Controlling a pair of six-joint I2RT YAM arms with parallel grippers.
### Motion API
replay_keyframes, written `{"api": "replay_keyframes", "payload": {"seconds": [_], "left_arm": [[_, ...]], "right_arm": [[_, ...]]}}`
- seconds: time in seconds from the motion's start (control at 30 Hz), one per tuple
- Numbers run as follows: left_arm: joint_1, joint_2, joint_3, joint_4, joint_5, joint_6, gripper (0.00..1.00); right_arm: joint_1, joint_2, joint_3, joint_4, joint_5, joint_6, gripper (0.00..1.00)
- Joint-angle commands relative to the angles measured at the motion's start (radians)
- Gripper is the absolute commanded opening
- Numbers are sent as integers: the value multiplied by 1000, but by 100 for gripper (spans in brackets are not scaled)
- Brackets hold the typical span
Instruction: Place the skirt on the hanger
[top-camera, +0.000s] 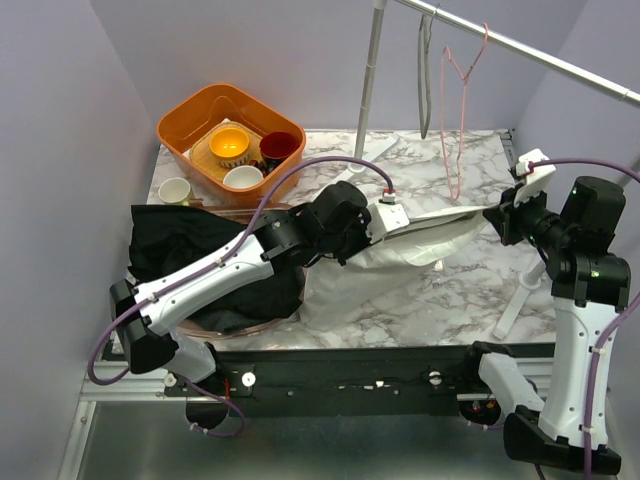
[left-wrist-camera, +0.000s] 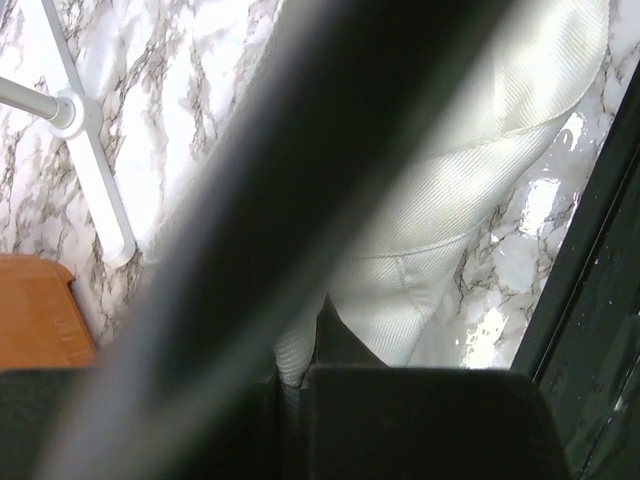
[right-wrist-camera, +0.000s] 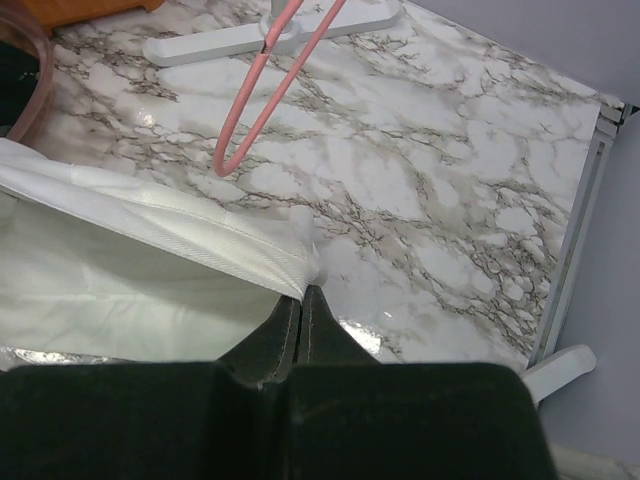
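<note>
White skirt (top-camera: 400, 262), corner in right gripper (right-wrist-camera: 302, 300)

Robot lab cell, not a home; marble-look bench (top-camera: 480, 290) boxed in by plain partition walls (top-camera: 60, 120); left arm (top-camera: 210, 270) and right arm (top-camera: 580, 300) bolted to a black rail (top-camera: 350, 365) on bare metal framing (top-camera: 100, 400) at the near edge; purple cables (top-camera: 100, 350) run loose along the arms; props staged and mismatched: orange tub (top-camera: 180, 135) of bowls, cup (top-camera: 174, 190) beside it, dark clothes heap (top-camera: 180, 240), white skirt (top-camera: 400, 255), pink hanger (top-camera: 462, 110) on a freestanding garment rail (top-camera: 520, 45) standing on the bench itself.
</note>
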Motion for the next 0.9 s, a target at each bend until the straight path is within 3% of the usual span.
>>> {"api": "replay_keyframes", "payload": {"seconds": [0.0, 0.2, 0.3, 0.57, 0.7, 0.87], "left_arm": [[28, -27, -19, -289, -237, -55, 0], [14, 8, 53, -266, -323, -67, 0], [10, 37, 82, -277, -381, -75, 0], [1, 40, 42, -272, -411, -80, 0], [-12, 59, -10, -251, -395, -77, 0], [-24, 93, -82, -176, -362, -90, 0]], "right_arm": [[-36, -18, 100, 67, 191, -25, 1], [-36, -10, 140, 29, 168, -20, 1], [-36, -35, 148, 70, 233, -15, 1], [-36, -49, 148, 94, 258, 11, 1], [-36, -12, 181, 50, 156, 43, 1], [-36, 29, 66, 73, 90, 41, 1]]}}
